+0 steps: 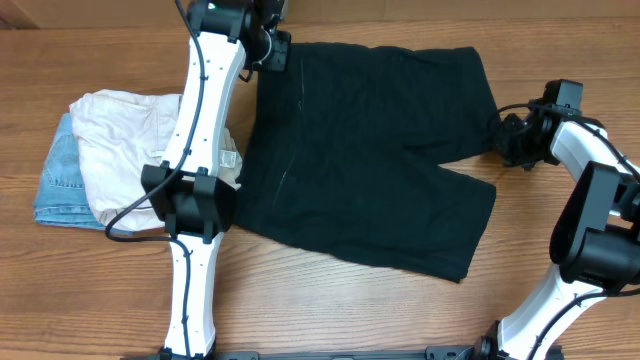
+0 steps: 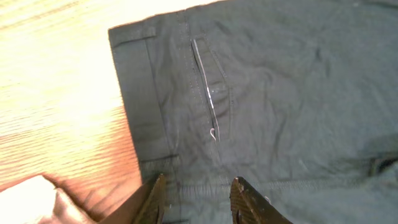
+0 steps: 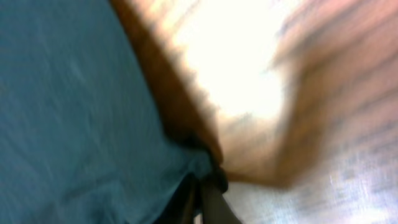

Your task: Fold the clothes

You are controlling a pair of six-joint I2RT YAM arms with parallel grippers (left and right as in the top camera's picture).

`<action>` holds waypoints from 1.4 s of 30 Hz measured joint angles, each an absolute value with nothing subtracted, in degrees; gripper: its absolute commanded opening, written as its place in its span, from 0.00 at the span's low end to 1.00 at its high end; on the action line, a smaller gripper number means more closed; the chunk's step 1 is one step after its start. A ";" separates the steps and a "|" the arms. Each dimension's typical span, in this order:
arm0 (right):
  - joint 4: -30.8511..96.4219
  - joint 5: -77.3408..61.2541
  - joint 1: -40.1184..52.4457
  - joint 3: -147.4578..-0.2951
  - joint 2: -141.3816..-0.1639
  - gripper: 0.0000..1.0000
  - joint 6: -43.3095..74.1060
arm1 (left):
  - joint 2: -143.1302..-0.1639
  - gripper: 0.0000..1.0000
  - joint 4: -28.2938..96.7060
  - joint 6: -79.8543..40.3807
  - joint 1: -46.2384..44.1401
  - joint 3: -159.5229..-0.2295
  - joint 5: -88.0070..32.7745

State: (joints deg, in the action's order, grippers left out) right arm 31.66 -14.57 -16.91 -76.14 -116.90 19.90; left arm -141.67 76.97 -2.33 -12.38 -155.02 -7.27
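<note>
At the overhead frame's right edge, the shorts [image 1: 370,150] are pinched by the right gripper [image 1: 511,140]; the left gripper [image 2: 196,198] (part open, empty) is rightly open above the cloth.

Overhead evenly lit and sharp; right wrist view badly blurred, white glare washing out the table [image 3: 249,68]

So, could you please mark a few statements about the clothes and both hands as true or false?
1. The black shorts lie spread out on the table. True.
2. The left hand is shut on the waistband. False: its fingers stand open at the waistband.
3. The right hand pinches the shorts' edge. True.
4. The cream garment lies under the denim. False: it lies on top.
</note>
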 measured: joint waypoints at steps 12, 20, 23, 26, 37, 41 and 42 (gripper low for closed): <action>27.75 -16.73 -28.64 -78.67 -116.90 0.66 19.59 | -141.67 0.33 87.46 1.34 -12.40 -159.72 -6.44; 47.18 -27.18 -37.17 -80.95 -114.34 0.66 15.14 | -140.81 0.41 93.62 2.17 -12.40 -159.74 -4.43; 54.83 -28.73 -37.76 -80.99 -110.67 0.62 12.84 | -137.12 0.47 96.55 2.13 -12.38 -159.70 -3.79; 59.02 -29.65 -37.80 -80.99 -107.26 0.62 11.14 | -131.41 0.43 96.55 2.15 -12.34 -158.89 -3.62; 72.71 -30.94 -37.52 -81.03 -95.44 0.72 9.21 | -105.14 0.46 95.64 2.11 -8.73 -131.66 -4.12; 76.79 -27.55 -36.21 -80.99 -92.14 0.75 11.00 | -99.00 0.49 91.81 2.11 -9.34 -114.72 -6.15; 76.73 -26.79 -35.68 -80.82 -92.05 0.75 11.53 | -98.52 0.51 90.35 2.09 -9.65 -110.43 -6.98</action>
